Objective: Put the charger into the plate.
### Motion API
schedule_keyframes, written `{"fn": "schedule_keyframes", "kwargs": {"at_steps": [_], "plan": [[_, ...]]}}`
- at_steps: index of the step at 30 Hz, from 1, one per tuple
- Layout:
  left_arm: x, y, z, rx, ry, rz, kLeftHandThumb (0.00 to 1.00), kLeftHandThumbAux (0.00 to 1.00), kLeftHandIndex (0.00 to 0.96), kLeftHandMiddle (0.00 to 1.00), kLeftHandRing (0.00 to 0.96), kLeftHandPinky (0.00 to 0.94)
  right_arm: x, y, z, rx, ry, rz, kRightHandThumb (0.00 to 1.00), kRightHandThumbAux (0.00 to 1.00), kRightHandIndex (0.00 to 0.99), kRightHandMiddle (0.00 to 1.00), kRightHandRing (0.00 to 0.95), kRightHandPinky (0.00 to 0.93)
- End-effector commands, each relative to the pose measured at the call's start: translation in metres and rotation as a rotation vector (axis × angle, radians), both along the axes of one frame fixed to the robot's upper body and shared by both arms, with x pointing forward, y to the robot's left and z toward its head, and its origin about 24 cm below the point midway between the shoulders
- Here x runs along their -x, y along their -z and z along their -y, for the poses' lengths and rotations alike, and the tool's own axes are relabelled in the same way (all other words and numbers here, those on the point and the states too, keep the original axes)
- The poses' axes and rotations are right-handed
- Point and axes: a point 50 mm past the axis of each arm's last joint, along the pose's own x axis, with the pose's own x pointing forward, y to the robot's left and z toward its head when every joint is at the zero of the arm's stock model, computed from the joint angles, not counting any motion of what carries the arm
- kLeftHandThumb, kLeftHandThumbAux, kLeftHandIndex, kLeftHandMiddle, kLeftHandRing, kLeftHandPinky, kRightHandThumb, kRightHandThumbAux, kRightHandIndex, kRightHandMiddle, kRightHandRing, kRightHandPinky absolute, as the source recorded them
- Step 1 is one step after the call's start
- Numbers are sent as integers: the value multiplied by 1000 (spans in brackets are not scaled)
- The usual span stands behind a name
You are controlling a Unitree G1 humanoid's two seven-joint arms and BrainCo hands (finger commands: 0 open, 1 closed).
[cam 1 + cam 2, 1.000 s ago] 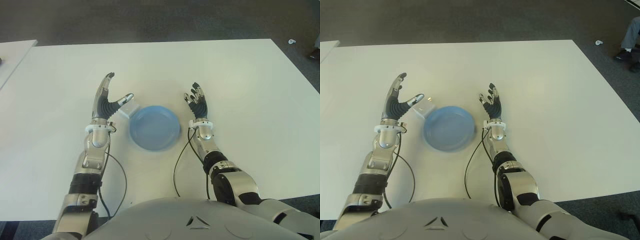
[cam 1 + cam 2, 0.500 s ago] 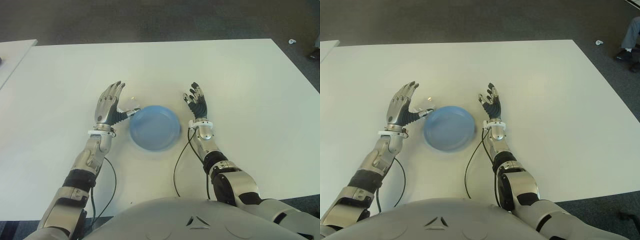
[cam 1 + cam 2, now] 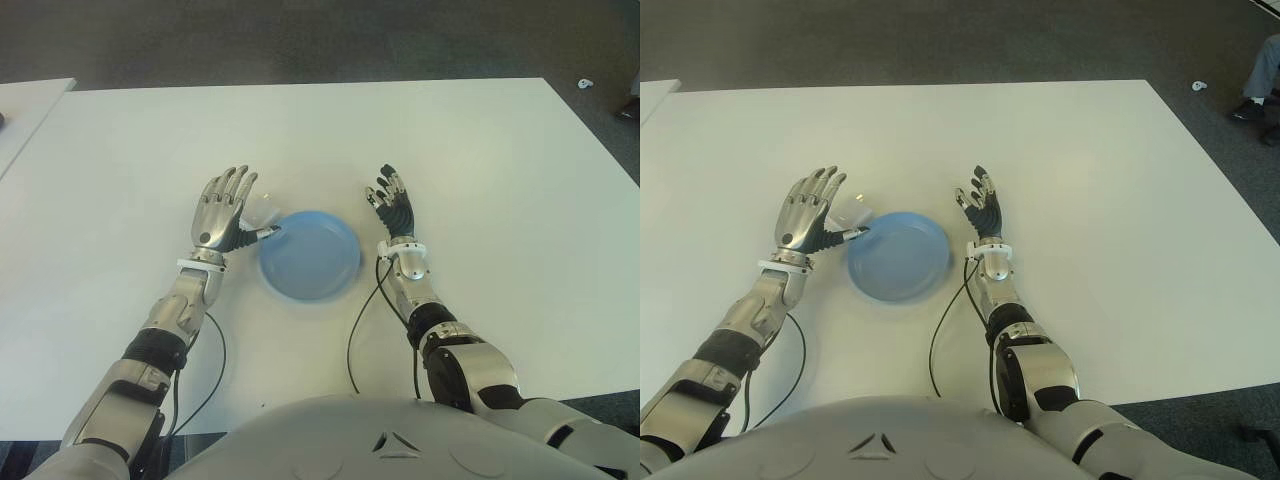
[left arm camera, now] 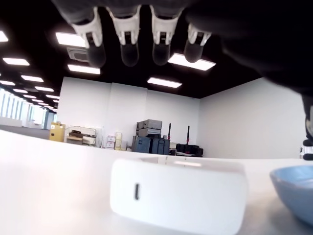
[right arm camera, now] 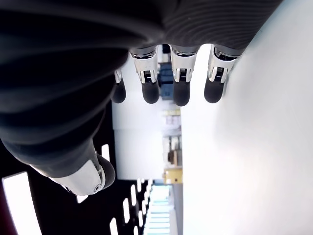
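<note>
Left hand [image 3: 222, 210] rolled palm-down over charger [image 3: 262, 211] at plate's [image 3: 325, 275] 10 o'clock, fingers spread, empty (right hand [image 3: 395, 205] idle, open); grasp next.

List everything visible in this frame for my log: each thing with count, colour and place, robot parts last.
Table: one, white, filling most of the eye views.
Second table: one, white, a corner at the far left edge.
Plate: one, blue, on the table between the two hands, nothing in it.
Charger: one, white, on the table just left of the plate, outside it; partly hidden by the left hand.
Cables: four, black, running from the wrists back along the table.
Small scrap: one, white, on the dark floor beyond the table's far right corner.
Person's leg: one, at the right edge.
Left hand: silver, fingers spread over the charger, not grasping it.
Right hand: dark-fingered, open, right of the plate.
</note>
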Motion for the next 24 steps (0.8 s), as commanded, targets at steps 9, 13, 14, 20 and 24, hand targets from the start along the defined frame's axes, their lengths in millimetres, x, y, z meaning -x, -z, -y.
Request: {"fn": "schedule_keyframes", "kwargs": {"at_steps": [9, 13, 14, 20, 24], "plan": [[0, 10, 0, -18, -10, -74, 92, 297, 0, 0, 0, 0, 41, 48, 8, -11, 20, -225, 174, 687, 35, 78, 77, 107], [0, 11, 0, -4, -5, -79, 90, 300, 0, 0, 0, 0, 41, 48, 8, -15, 19, -222, 174, 676, 34, 81, 79, 111], [0, 11, 0, 0, -3, -79, 90, 302, 0, 0, 0, 0, 41, 48, 8, -16, 19, -221, 175, 673, 34, 82, 80, 112], [-1, 12, 0, 24, 6, -85, 93, 323, 0, 0, 0, 0, 42, 48, 9, -24, 17, -215, 181, 653, 34, 86, 84, 113], [-2, 13, -1, 41, 4, -96, 97, 332, 0, 0, 0, 0, 42, 48, 10, -30, 16, -214, 184, 644, 34, 88, 84, 110]]}}
